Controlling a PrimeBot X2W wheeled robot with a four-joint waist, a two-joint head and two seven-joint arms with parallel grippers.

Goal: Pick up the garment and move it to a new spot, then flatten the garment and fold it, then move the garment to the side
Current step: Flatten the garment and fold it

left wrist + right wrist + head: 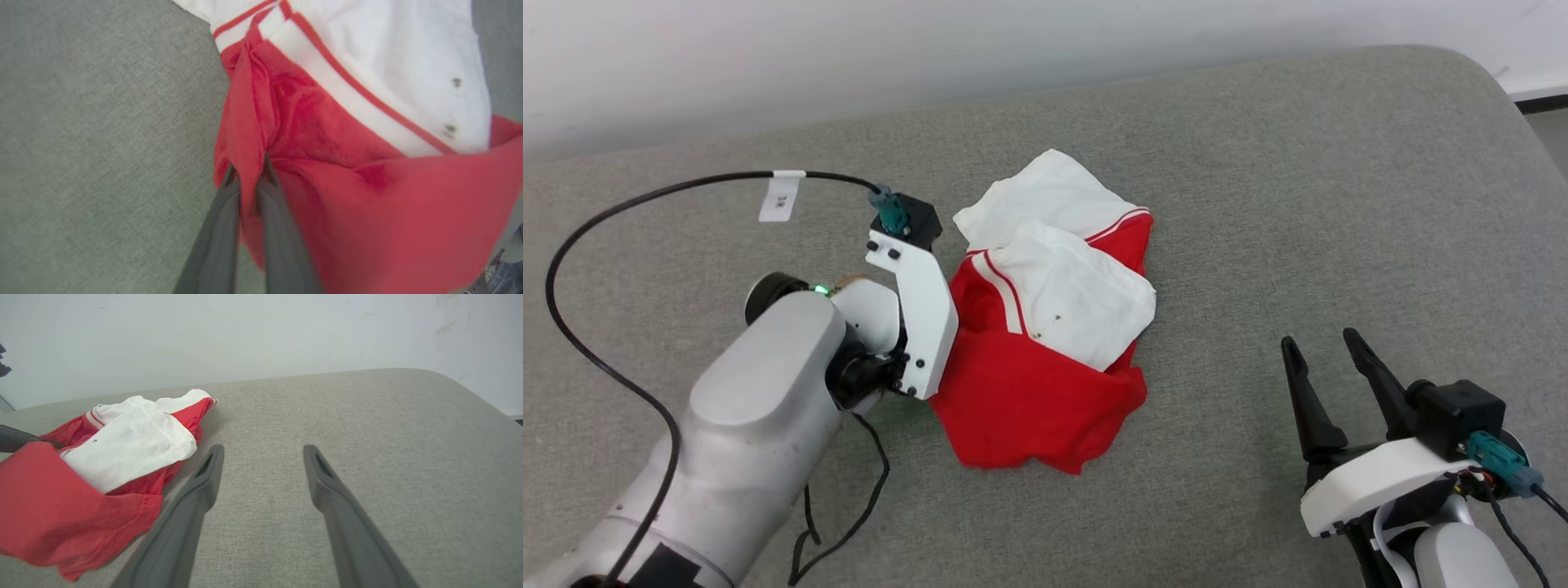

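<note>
1 garment (1029, 400) lies crumpled at centre frame on the grey cushion (1298, 188). The cushion's rounded edge curves at upper right, with bare fabric wide to both sides. Of 2 grippers, the left gripper (247, 169) pinches a red fold at the garment's left edge. The right gripper (1319, 339), lower right, stands spread apart from it.

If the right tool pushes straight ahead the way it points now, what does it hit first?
Nothing nearby: the right tool points across bare gray cushion toward the white wall; the garment lies off to its left. Depth is unclear.
</note>
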